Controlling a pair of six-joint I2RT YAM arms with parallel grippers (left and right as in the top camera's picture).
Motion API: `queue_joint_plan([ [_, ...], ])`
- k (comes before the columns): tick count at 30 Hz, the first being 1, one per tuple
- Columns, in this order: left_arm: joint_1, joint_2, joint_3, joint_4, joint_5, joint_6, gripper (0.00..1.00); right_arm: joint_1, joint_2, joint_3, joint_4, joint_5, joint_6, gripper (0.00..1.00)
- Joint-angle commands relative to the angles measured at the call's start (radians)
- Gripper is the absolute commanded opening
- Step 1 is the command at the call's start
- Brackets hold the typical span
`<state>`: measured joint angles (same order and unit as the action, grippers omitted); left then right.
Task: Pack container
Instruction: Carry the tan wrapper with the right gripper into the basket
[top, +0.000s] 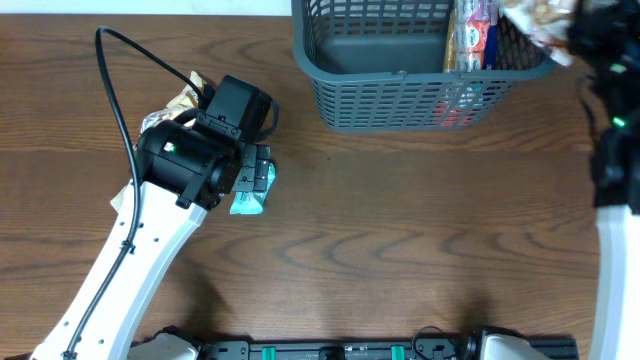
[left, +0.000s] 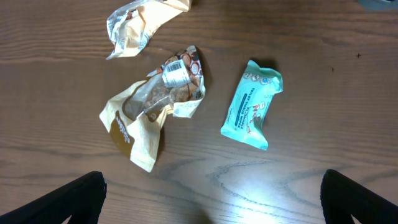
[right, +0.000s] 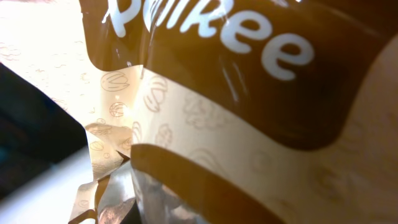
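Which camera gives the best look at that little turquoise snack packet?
The left wrist view: the turquoise packet lies whole and unobstructed on the table. Overhead, the left gripper covers most of it. The right wrist view misses it, filled by a brown-and-cream wrapper.

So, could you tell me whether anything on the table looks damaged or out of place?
The tan packet and the cream packet behind it are crumpled and twisted, unlike the smooth teal packet beside them. Nothing looks spilled.
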<state>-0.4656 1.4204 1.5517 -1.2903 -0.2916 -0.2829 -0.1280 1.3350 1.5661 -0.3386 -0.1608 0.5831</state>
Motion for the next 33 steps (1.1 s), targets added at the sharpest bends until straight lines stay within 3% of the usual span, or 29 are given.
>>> queue_joint_plan([
  [1,0.005,0.003,0.016,-0.004,-0.006,-0.036,0.99,0.061,0.116,0.006,-0.031,0.102,-0.208,0.01],
  [10,0.005,0.003,0.016,-0.004,-0.006,-0.036,0.99,0.115,0.335,0.006,-0.089,0.101,-0.301,0.02],
  [26,0.005,0.003,0.016,-0.004,-0.006,-0.036,0.98,0.116,0.362,0.009,-0.076,0.190,-0.304,0.02],
  [30,0.005,0.003,0.016,-0.003,-0.006,-0.036,0.99,0.117,0.378,0.009,-0.096,0.173,-0.299,0.11],
  [33,0.005,0.003,0.016,-0.003,-0.006,-0.036,0.99,0.116,0.382,0.009,-0.101,0.168,-0.300,0.28],
])
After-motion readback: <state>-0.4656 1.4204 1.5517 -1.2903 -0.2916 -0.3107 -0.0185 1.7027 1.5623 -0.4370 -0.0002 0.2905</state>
